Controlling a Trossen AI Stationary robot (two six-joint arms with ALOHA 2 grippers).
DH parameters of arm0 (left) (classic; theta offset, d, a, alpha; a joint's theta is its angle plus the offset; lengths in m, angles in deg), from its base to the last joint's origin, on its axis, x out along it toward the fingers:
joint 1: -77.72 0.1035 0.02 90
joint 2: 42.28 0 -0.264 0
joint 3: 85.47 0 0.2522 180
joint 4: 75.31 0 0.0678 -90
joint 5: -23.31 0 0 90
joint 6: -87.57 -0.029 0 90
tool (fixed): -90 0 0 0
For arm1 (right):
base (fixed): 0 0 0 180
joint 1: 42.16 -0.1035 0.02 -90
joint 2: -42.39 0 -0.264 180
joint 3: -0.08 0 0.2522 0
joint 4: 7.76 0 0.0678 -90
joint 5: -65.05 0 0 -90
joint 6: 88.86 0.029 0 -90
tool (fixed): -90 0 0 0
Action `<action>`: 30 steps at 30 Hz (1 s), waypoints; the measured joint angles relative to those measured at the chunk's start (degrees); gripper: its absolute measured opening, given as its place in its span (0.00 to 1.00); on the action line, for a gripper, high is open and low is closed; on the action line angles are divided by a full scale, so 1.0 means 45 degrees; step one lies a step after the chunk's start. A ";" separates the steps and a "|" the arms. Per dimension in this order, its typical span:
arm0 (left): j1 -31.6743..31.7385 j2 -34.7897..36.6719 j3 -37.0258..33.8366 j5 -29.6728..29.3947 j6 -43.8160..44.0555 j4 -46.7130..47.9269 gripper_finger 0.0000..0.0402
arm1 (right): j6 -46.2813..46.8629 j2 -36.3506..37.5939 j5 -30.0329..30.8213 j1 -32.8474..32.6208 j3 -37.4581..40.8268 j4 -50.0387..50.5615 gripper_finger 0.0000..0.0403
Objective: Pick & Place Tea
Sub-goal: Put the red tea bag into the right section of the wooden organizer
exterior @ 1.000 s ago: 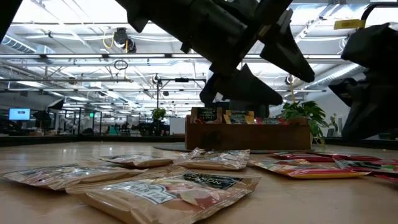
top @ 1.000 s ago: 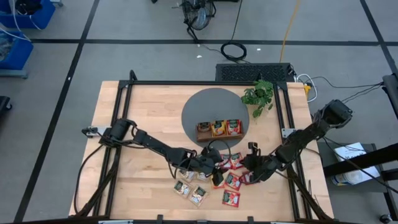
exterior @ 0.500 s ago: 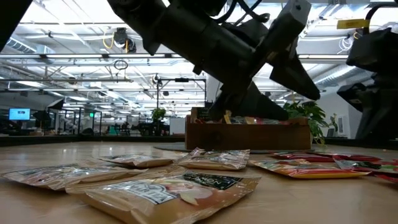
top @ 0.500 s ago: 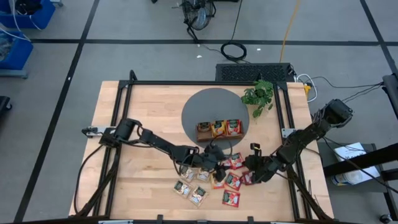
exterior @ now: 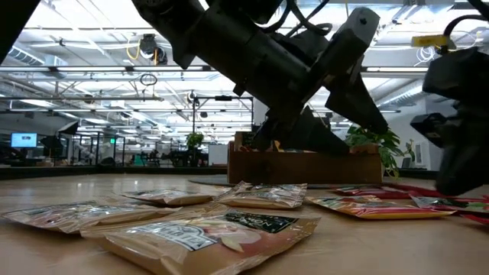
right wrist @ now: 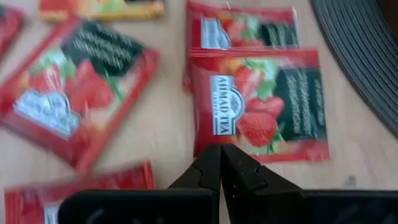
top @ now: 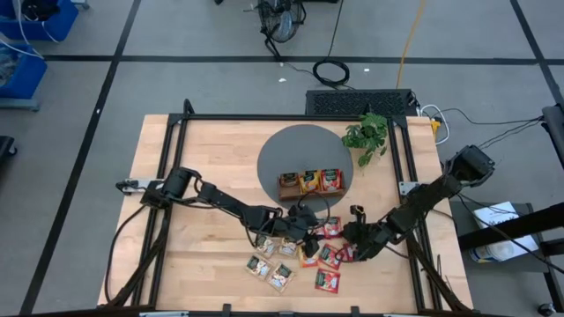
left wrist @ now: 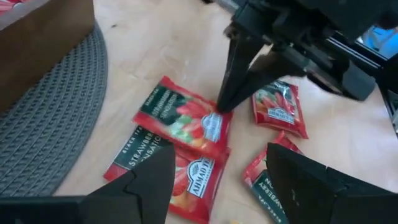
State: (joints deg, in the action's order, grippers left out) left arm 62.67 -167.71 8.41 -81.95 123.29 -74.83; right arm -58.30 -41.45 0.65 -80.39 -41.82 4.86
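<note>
Several tea packets lie flat on the wooden table: red ones (top: 330,255) near the middle and beige ones (top: 269,271) toward the near left. My left gripper (top: 313,239) hovers open just over the red packets, its fingers (left wrist: 149,186) on either side of two overlapping red packets (left wrist: 180,149). My right gripper (top: 345,238) is shut, its tip (right wrist: 221,152) down at the edge of a red strawberry packet (right wrist: 258,106). The wooden tray (top: 308,182) stands on a grey round mat (top: 282,154), with packets upright in it. My right gripper's shut fingertips (left wrist: 222,107) stand at the short edge (right wrist: 214,142) of the red strawberry packet, coming slanting down from the table's right side. I cannot tell whether they touch it. The packet lies flat, partly over another red packet.
A green plant (top: 366,136) stands at the far right beside the mat. More red packets (top: 328,280) and an orange one lie around the two grippers. Black frame rails (top: 181,176) run along the table's left, right and far sides. Bare wood shows at the near left.
My left gripper has sunk a little, over the red packets, staying open. The packets lie as before.
</note>
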 joint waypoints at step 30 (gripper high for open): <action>0.0501 -0.0447 0.0005 -0.0529 0.0122 0.0389 0.63 | -0.2090 -0.0915 -0.0650 0.0736 0.0005 -0.1720 0.01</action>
State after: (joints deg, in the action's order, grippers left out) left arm 64.93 -169.72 8.43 -84.34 123.84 -73.08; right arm -67.71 -45.57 -2.27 -77.07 -41.80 -2.88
